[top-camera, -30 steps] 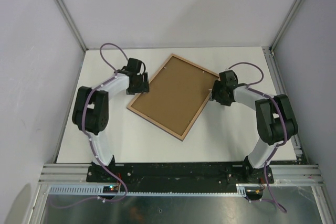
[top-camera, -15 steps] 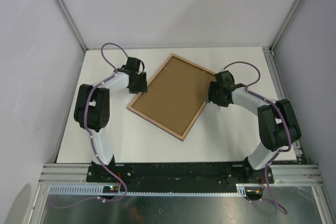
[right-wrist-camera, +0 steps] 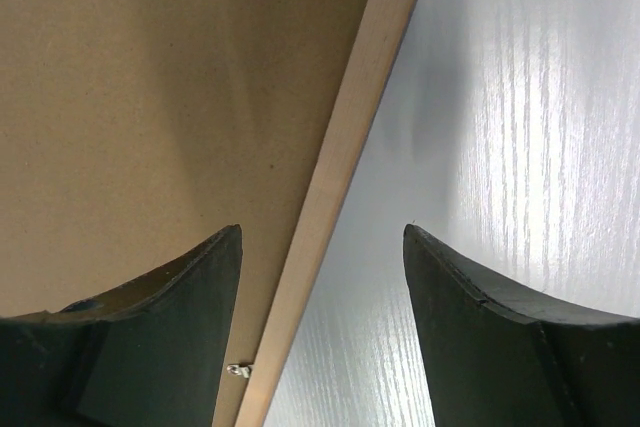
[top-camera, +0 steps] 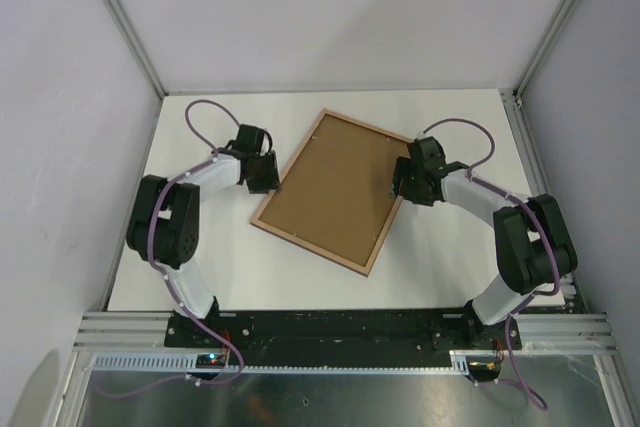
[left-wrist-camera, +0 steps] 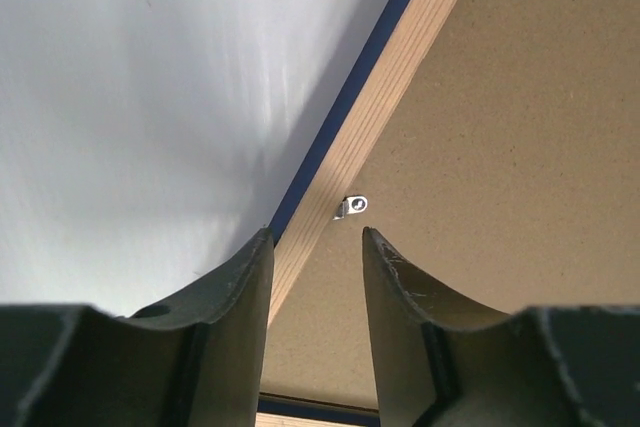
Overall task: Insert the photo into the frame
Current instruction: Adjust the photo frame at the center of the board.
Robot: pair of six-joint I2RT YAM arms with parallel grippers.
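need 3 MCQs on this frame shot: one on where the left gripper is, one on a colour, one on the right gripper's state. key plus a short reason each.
1. Where is the left gripper?
A. over the middle of the board
B. at the frame's left long edge
C. up by the back wall, clear of the frame

2. What colour is the backing board filling the frame?
A. white
B. green
C. brown

3. How does the right gripper stand?
A. open, astride the frame's rim
B. shut tight, nothing between the jaws
C. shut on a loose photo

Key:
1 B: its wrist view shows the wood rim running between its fingers.
2 C: the panel reads plain brown in all three views.
3 A: its wrist view shows the jaws wide apart, one over the board and one over the table.
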